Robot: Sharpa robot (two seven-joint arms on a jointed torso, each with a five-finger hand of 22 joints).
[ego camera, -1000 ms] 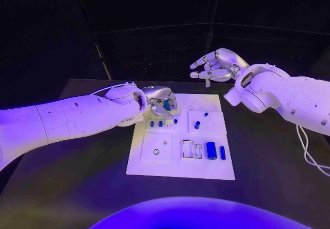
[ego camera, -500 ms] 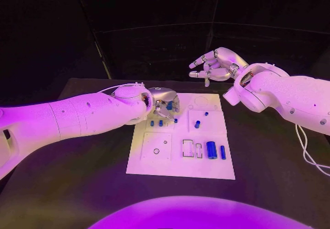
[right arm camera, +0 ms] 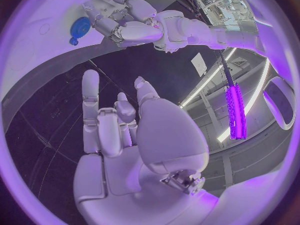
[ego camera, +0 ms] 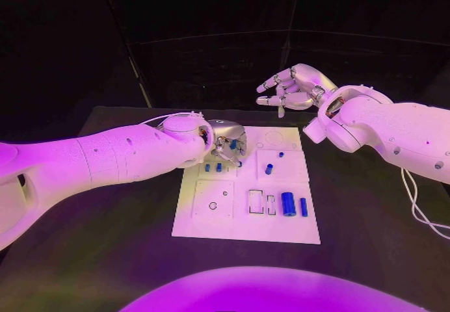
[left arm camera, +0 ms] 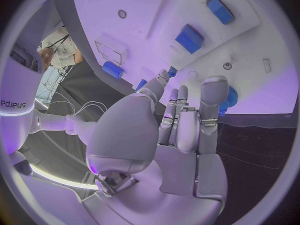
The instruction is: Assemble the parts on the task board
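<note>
While the left hand (ego camera: 223,142) is hovering over the upper left part of the task board (ego camera: 211,224) in the centre of the head frame, its fingers are curling down around a small blue part (ego camera: 233,145); it seems to be pinching that piece, though the grasp itself is partly hidden; in the left wrist view the fingertips (left arm camera: 170,75) are touching a small blue piece (left arm camera: 172,71) just above the board (left arm camera: 262,92); a round blue part (left arm camera: 229,97) is sitting just beside the fingers; two short blue parts (ego camera: 218,168) are standing in a row just below the hand, well apart from the large blue cylinder (ego camera: 288,204) and the thin blue rod (ego camera: 303,207) lying in the lower right of the board; the right hand (ego camera: 292,88) is hanging in the upper right of the head frame, beyond the board's far edge, fingers spread and grasping nothing; lettering on the white arm at the left rim of the left wrist view is showing only in part, too little to be read surely.
</note>
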